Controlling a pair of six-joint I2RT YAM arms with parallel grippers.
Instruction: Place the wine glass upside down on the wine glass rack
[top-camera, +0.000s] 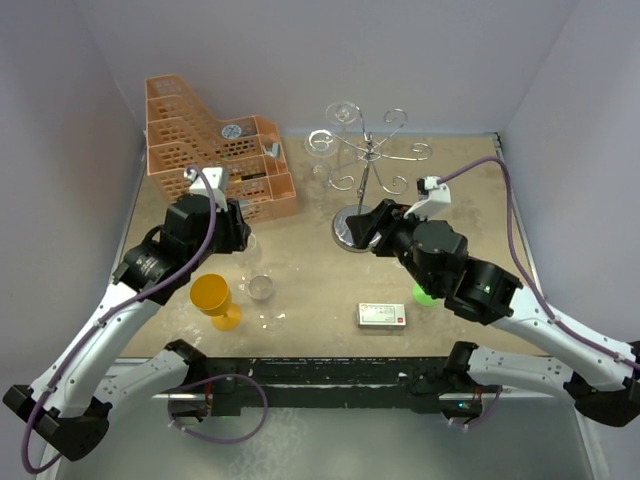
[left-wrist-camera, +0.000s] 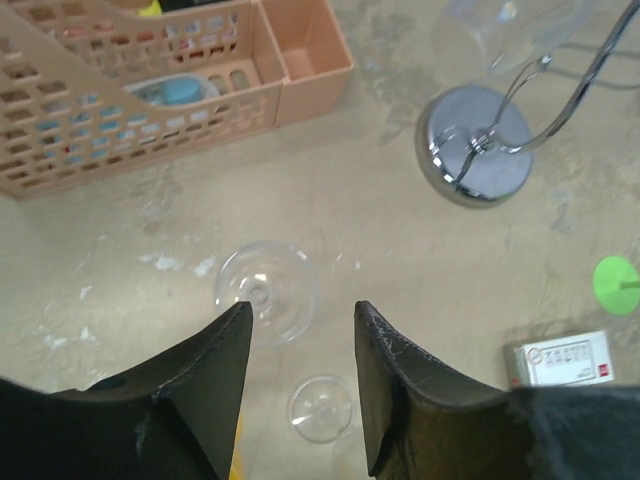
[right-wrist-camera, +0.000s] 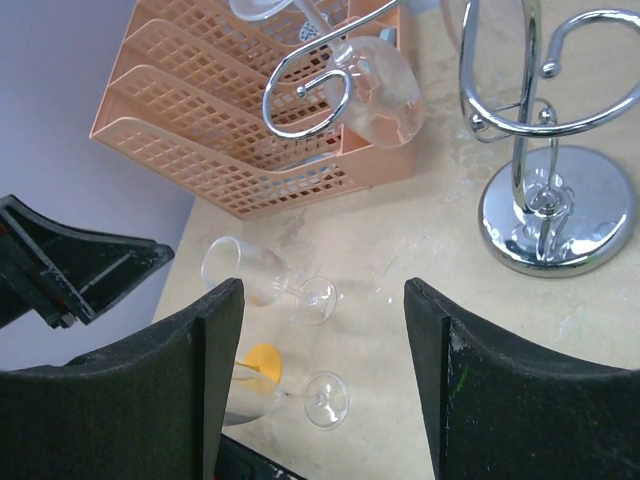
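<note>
Wine glass (left-wrist-camera: 265, 295): standing upright on table (top-camera: 330, 285), at 9 o'clock from table centre in top view. Bowl end pointing up, foot end down. Sitting well apart from rack (top-camera: 368, 165); not yet hanging there.

Left gripper (left-wrist-camera: 303, 312): hovering over wine glass with fingers (left-wrist-camera: 215, 380) standing apart, clamping nothing. Seeing bowl through the gap in left wrist view; no contact showing.

Right gripper (right-wrist-camera: 322, 290): fingers standing wide apart, holding nothing. Sitting at 3 o'clock of rack base in top view, pointing toward 9 o'clock. Overlapping base edge from above; not touching.

Rack: standing upright at 1 o'clock from centre, round chrome base resting on table, scroll arms spreading above. Noting hung glass (right-wrist-camera: 375, 90) hanging from an arm on the 10 o'clock side.

Second glass (right-wrist-camera: 325, 400): standing upright just at 6 o'clock of wine glass, bowl partly hiding behind a finger in right wrist view.

Goblet (top-camera: 213, 297): yellow, sitting at 8 o'clock, just beside both standing glasses.

Basket (top-camera: 215, 150): orange lattice, occupying 11 o'clock corner.

Box (top-camera: 381, 315): small, white, lying flat at 5 o'clock.

Green disc (left-wrist-camera: 617, 283): sitting at 4 o'clock, partly hiding under right arm in top view.
</note>
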